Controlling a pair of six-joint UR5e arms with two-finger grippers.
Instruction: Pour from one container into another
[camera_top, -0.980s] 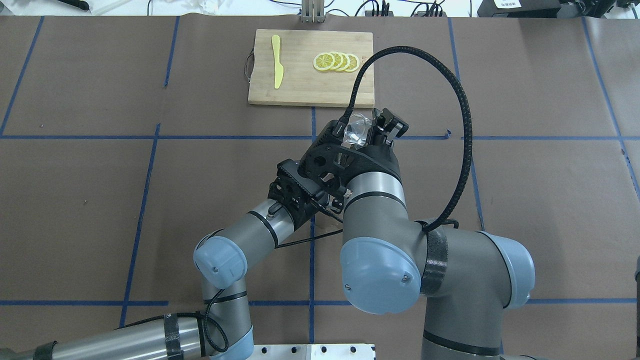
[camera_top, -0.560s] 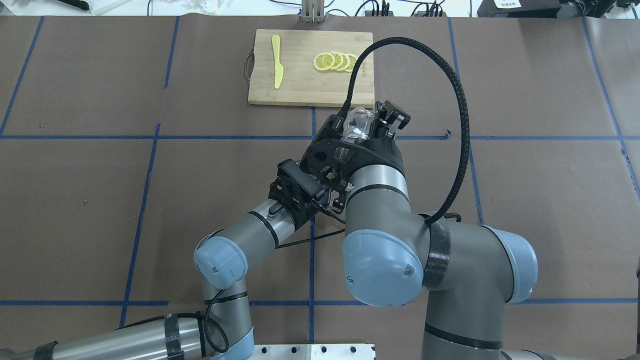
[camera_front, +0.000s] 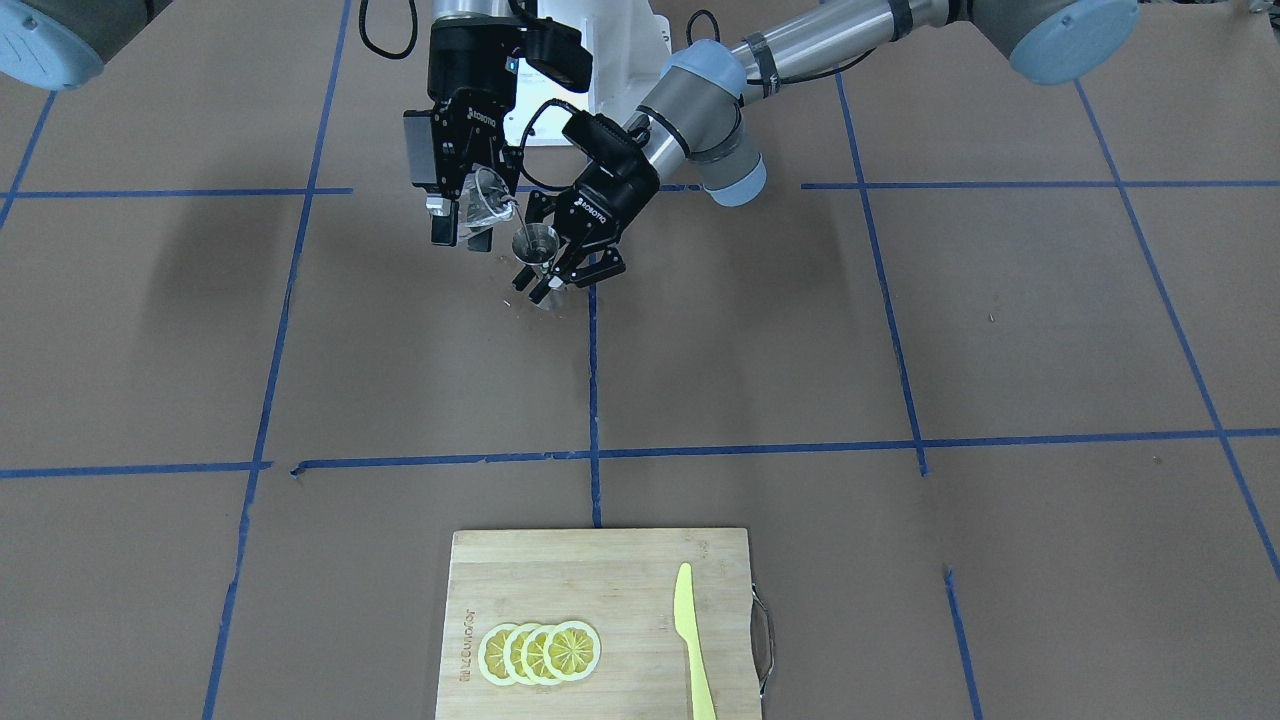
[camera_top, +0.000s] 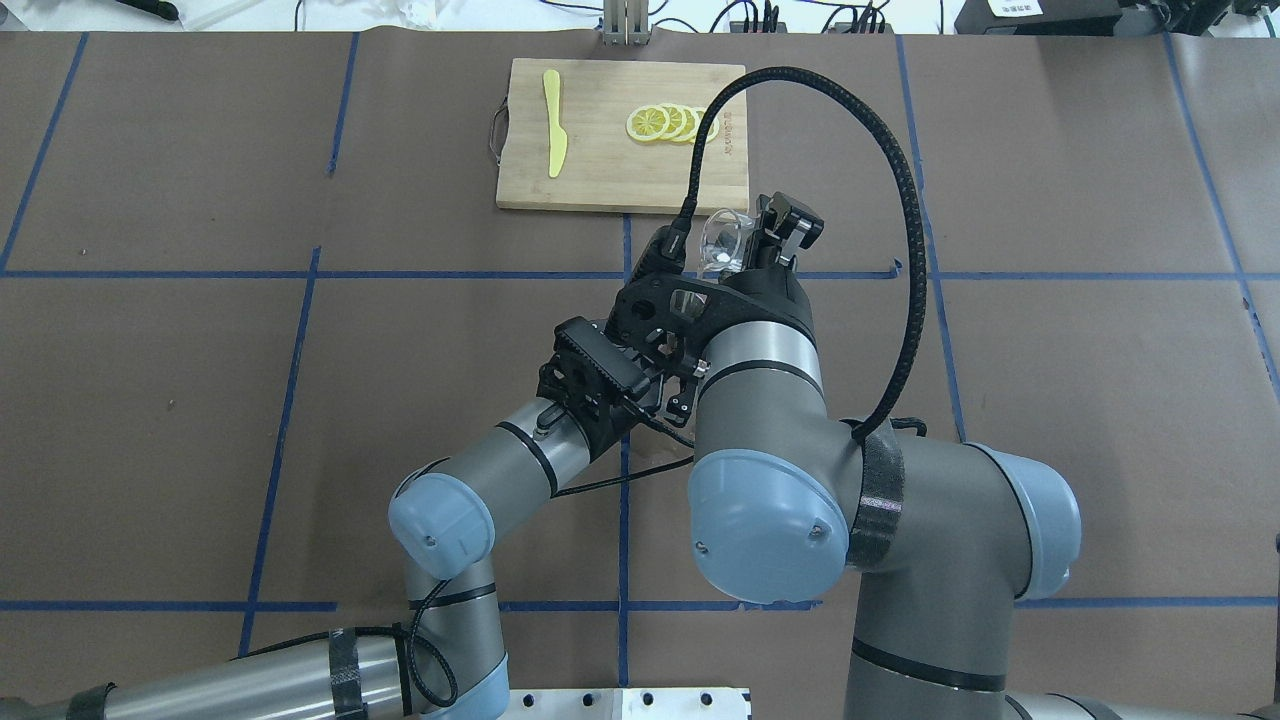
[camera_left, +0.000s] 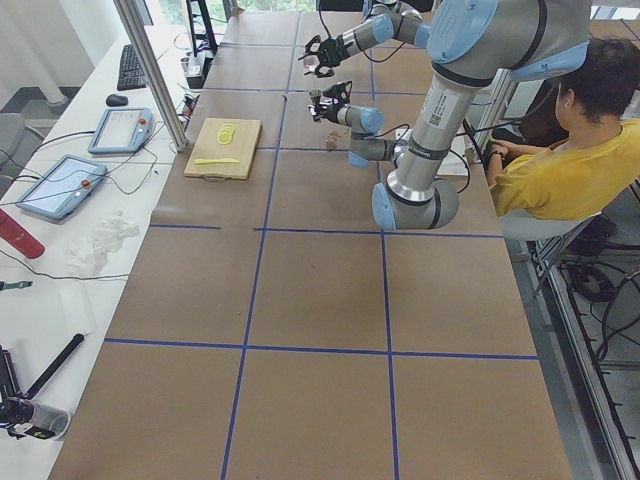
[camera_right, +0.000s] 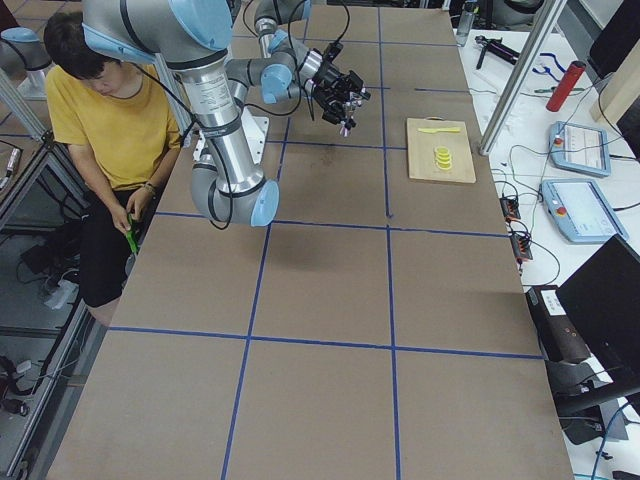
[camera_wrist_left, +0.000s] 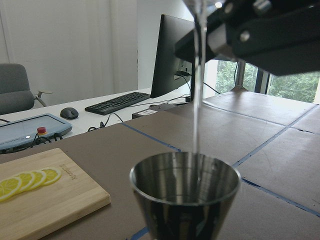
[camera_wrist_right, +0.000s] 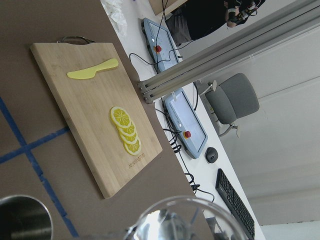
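Note:
A small clear glass cup (camera_front: 487, 205) is tilted, with my right gripper (camera_front: 468, 226) shut on it; the overhead view shows the glass cup (camera_top: 721, 243) between the black fingers (camera_top: 790, 228). Just below its lip stands the steel hourglass jigger (camera_front: 537, 248), upright above the table, with my left gripper (camera_front: 556, 276) shut on it. In the left wrist view a thin clear stream (camera_wrist_left: 198, 100) falls into the jigger (camera_wrist_left: 185, 192). The right wrist view shows the glass rim (camera_wrist_right: 175, 222) and the jigger's mouth (camera_wrist_right: 22, 217). From overhead, the right arm hides most of the jigger.
A wooden cutting board (camera_top: 600, 170) lies at the far middle of the table, with several lemon slices (camera_top: 672, 123) and a yellow plastic knife (camera_top: 553, 122) on it. A braided cable (camera_top: 900, 200) arcs over the right wrist. A seated person (camera_left: 560, 150) is behind the robot.
The right wrist has turned and tipped the glass cup further, shifting it slightly toward the cutting board. The cable loop swung with it. The left arm has held still.

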